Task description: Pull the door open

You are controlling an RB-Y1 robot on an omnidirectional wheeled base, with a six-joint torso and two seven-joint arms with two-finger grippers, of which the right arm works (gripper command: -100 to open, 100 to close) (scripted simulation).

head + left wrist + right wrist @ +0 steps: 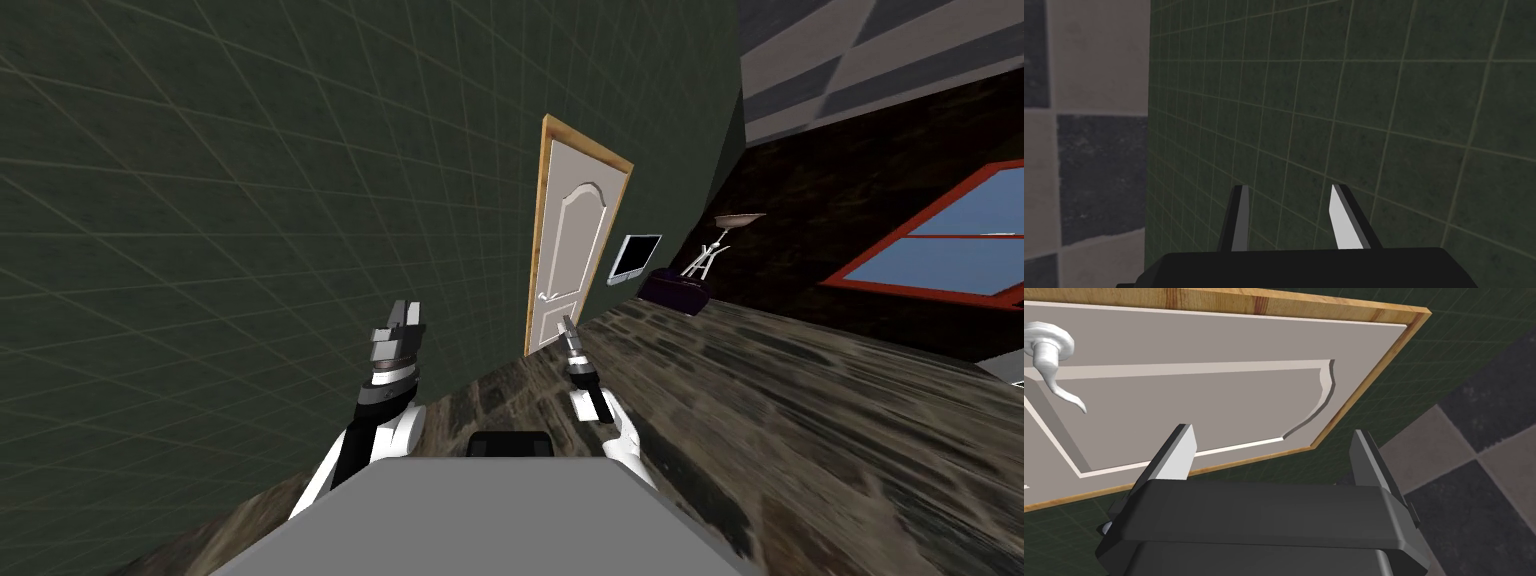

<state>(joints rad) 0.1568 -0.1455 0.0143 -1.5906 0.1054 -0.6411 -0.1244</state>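
Far ahead in the green tiled wall (200,200) stands a pale grey door (570,240) with an arched panel, wooden frame (1224,299) and curly white handle (1046,353). The left gripper (1289,189) and right gripper (1272,433) both have their fingers spread apart.

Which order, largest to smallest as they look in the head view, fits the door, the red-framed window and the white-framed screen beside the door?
1. door and red-framed window: too alike to rank, and the picture's edge cuts the window off.
2. white-framed screen: plainly the smallest.
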